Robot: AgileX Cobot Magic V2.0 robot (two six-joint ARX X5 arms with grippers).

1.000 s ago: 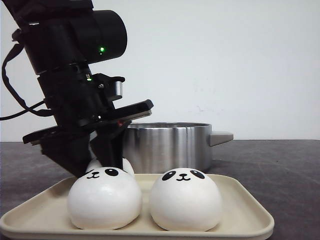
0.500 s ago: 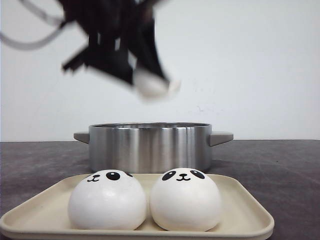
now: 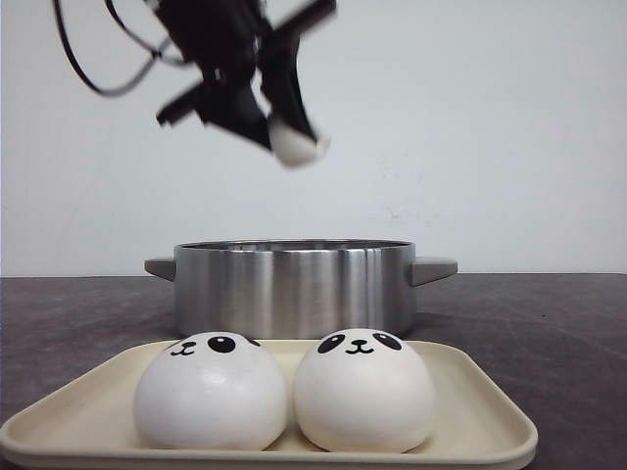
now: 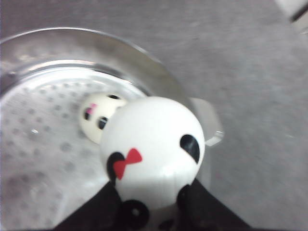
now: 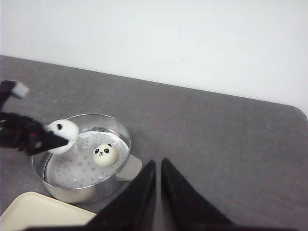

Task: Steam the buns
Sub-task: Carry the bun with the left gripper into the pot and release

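White and soft, the bun (image 3: 297,147) sits pinched in our left gripper (image 3: 279,132) jaws above the steel pot (image 3: 294,284). It looks light, squashy; we'd hold its sides gently. Right gripper (image 5: 158,192) jaws nearly closed, empty.

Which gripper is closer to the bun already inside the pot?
Left. The left gripper hangs over the pot holding another bun, above that bun. The right gripper is off beside the pot.

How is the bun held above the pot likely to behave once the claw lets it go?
The held bun is smooth and domed, so it may roll on the perforated floor of the pot. It could nudge the bun already inside. The left claw lifts it with visible denting, so it seems fairly soft.
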